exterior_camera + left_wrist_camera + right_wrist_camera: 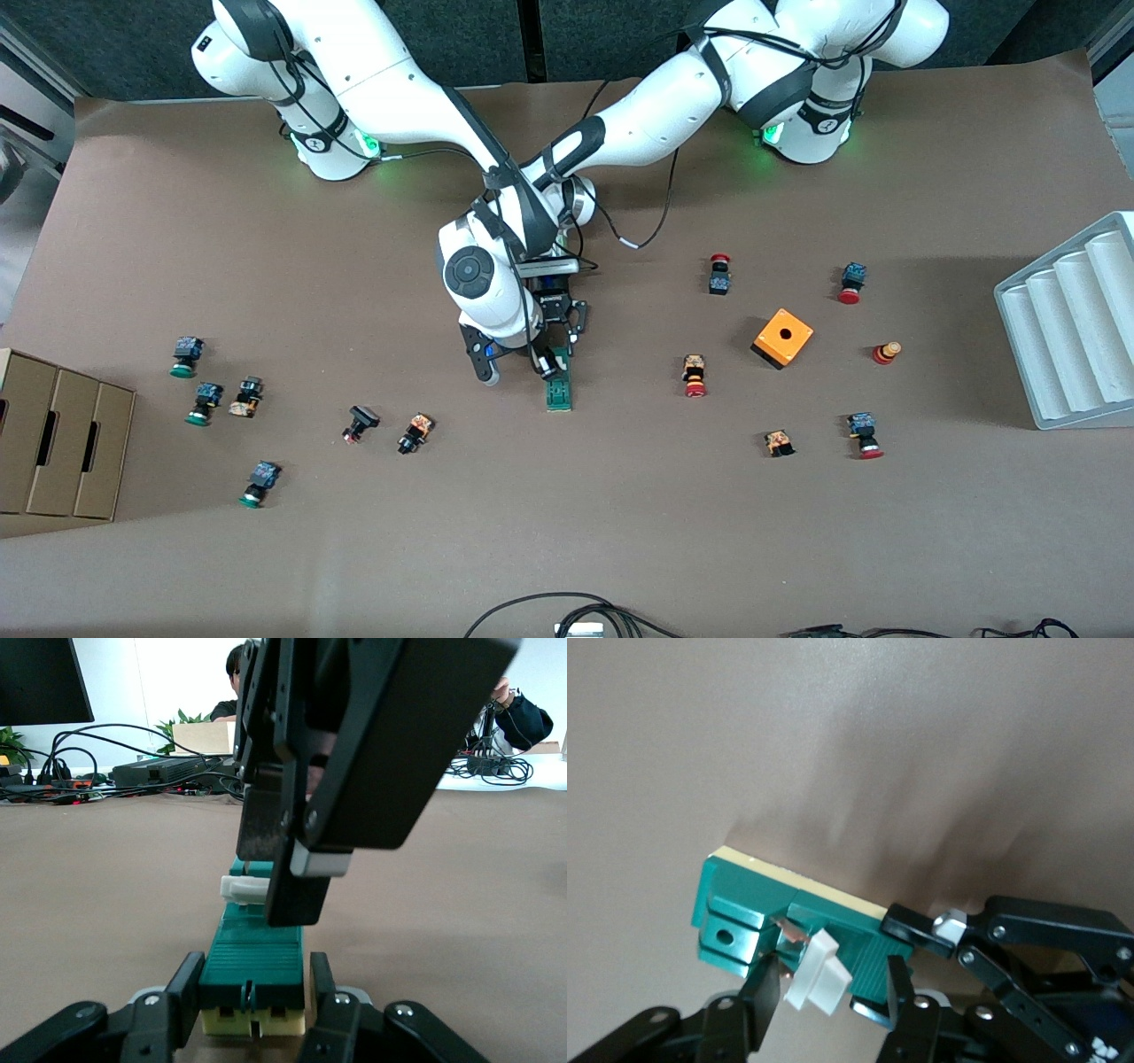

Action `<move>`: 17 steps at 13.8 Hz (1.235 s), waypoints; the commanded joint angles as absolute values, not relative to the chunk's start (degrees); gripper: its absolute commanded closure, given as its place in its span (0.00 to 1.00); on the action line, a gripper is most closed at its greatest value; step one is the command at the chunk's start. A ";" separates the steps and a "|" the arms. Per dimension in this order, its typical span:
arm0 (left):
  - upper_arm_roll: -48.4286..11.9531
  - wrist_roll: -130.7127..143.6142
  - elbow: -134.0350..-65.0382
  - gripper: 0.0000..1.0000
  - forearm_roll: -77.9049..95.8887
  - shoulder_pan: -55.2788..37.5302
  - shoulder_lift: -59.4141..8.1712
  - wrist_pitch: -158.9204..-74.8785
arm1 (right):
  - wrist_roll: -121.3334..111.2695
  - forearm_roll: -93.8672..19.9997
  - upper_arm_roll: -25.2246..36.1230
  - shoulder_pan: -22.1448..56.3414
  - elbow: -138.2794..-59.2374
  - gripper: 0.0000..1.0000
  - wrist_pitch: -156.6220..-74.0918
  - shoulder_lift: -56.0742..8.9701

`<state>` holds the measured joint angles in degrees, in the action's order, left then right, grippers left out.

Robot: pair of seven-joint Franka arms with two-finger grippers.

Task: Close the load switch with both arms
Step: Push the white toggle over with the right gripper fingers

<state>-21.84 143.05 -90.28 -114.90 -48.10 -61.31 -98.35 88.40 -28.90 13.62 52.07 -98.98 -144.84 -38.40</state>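
Front view: one load switch (559, 391) is seen mid-table, its long axis running toward the camera, with both grippers over its base-side end.

Left wrist view: the left gripper (252, 992) is clamped on the switch's end; the white slider (243, 889) lies ahead of it.

Right wrist view: the right gripper (833, 988) straddles the slider, its fingers (764, 997) not yet pressed together. Two arms, one switch are counted.

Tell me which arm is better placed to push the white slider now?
Probably the right arm: its claw straddles the white slider of the switch. The left claw is shut on the switch body, steadying it.
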 commanded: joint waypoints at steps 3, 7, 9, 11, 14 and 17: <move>-21.53 143.26 -91.67 0.45 -114.70 -48.25 -60.21 -97.91 | 87.45 -30.76 12.66 52.65 -98.97 0.50 -148.10 -39.46; -21.53 143.17 -91.67 0.45 -114.70 -48.25 -60.12 -97.91 | 87.80 -30.76 12.66 52.56 -98.70 0.50 -147.92 -38.85; -21.53 143.17 -91.67 0.45 -114.70 -48.25 -60.12 -97.82 | 87.71 -30.67 12.66 52.56 -98.70 0.49 -147.75 -38.50; -21.53 143.17 -91.67 0.45 -114.70 -48.25 -60.12 -97.82 | 87.36 -30.67 12.66 52.56 -98.88 0.49 -147.22 -37.71; -21.53 143.09 -91.76 0.45 -114.70 -48.34 -60.21 -97.65 | 87.45 -30.67 12.66 52.65 -99.14 0.49 -147.22 -37.71; -21.53 143.09 -91.76 0.45 -114.70 -48.34 -60.21 -97.65 | 87.19 -30.50 12.66 52.65 -99.32 0.50 -147.30 -37.79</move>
